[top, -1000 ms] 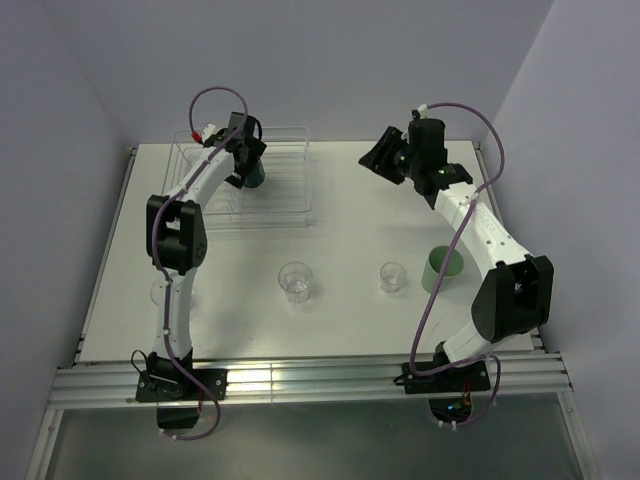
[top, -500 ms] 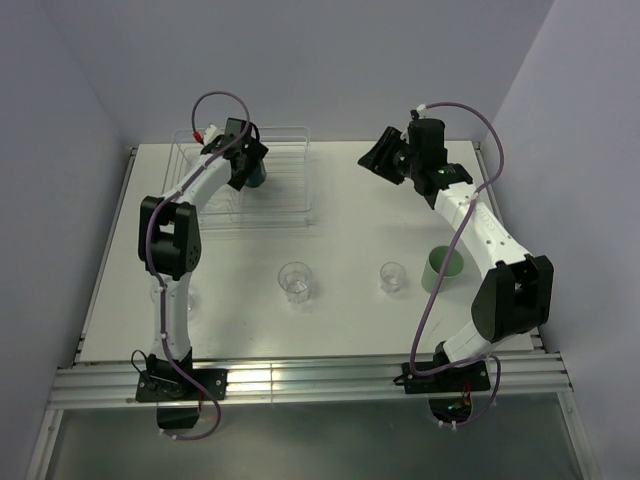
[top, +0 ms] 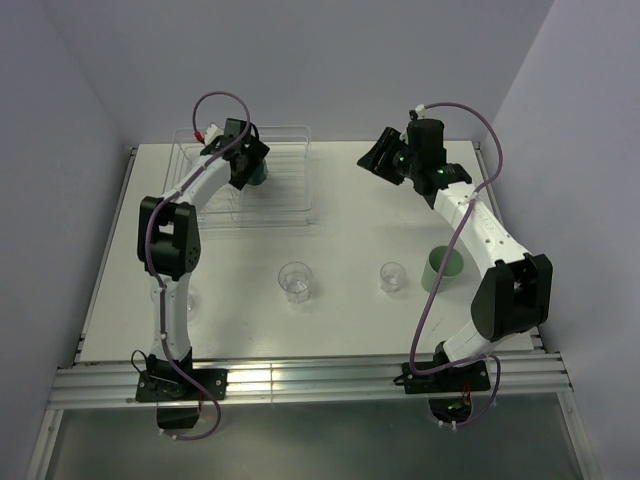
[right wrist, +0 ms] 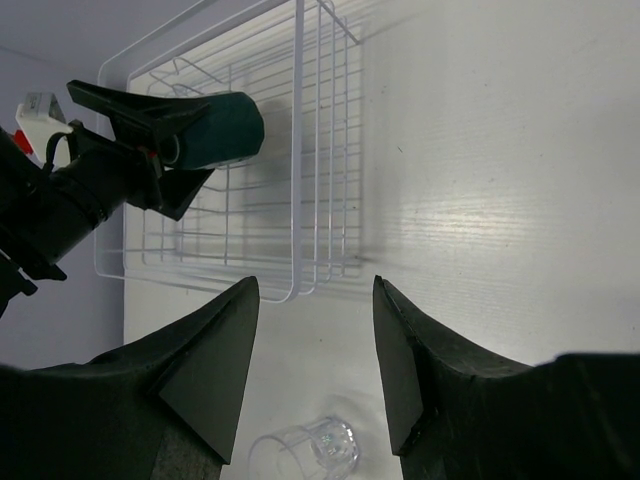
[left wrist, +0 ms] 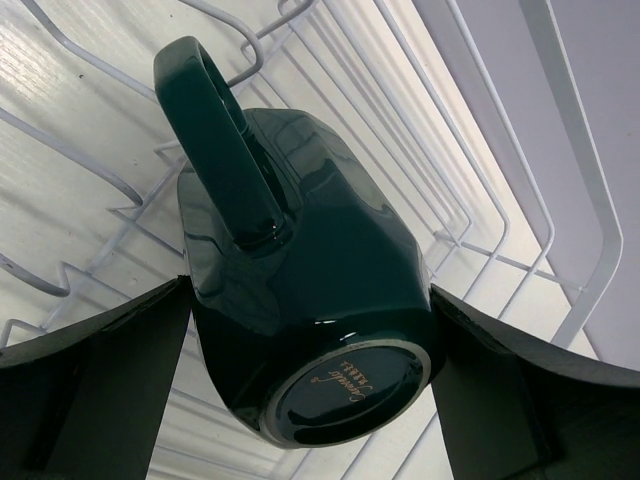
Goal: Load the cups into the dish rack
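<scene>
Over the clear wire dish rack (top: 290,195), left gripper (left wrist: 310,290) has its open fingers around the dark green ceramic mug (left wrist: 310,230); right gripper (right wrist: 315,285) fingers apart, empty. Other cups (top: 295,280) remain unloaded.

top: left gripper (top: 248,162) covers most of the dark green mug (top: 259,177) | left arm (top: 172,300) hides half of one clear tumbler (top: 156,293) | right wrist: we see another tumbler (right wrist: 305,453) cut by the bottom edge

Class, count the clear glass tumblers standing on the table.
3. Centre tumbler; right tumbler, beside the mint cup; left tumbler, partly hidden behind the left arm.
</scene>
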You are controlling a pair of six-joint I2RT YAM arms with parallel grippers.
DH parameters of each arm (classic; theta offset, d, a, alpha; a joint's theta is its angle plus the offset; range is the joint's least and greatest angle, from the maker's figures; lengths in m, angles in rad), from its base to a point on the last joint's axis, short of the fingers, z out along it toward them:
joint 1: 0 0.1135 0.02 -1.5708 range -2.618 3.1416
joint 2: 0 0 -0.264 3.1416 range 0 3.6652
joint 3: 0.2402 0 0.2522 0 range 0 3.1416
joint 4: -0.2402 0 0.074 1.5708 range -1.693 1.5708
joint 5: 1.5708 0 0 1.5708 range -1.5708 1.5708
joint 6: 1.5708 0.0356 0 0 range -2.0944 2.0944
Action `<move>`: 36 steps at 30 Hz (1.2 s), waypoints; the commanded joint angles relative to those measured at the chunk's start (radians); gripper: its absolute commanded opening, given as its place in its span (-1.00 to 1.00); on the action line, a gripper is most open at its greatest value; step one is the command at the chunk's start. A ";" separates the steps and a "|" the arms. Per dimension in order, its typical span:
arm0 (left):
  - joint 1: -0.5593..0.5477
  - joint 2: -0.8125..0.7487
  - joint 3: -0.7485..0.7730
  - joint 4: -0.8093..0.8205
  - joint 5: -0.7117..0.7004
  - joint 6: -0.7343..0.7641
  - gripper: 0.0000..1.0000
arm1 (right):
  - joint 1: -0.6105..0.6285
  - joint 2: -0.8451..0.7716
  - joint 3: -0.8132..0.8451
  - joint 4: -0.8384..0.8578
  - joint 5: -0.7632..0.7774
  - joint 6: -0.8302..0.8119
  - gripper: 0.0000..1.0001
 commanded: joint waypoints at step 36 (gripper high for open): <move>0.037 -0.098 0.052 0.021 0.095 -0.112 0.98 | 0.093 0.120 0.129 -0.080 0.073 -0.095 0.24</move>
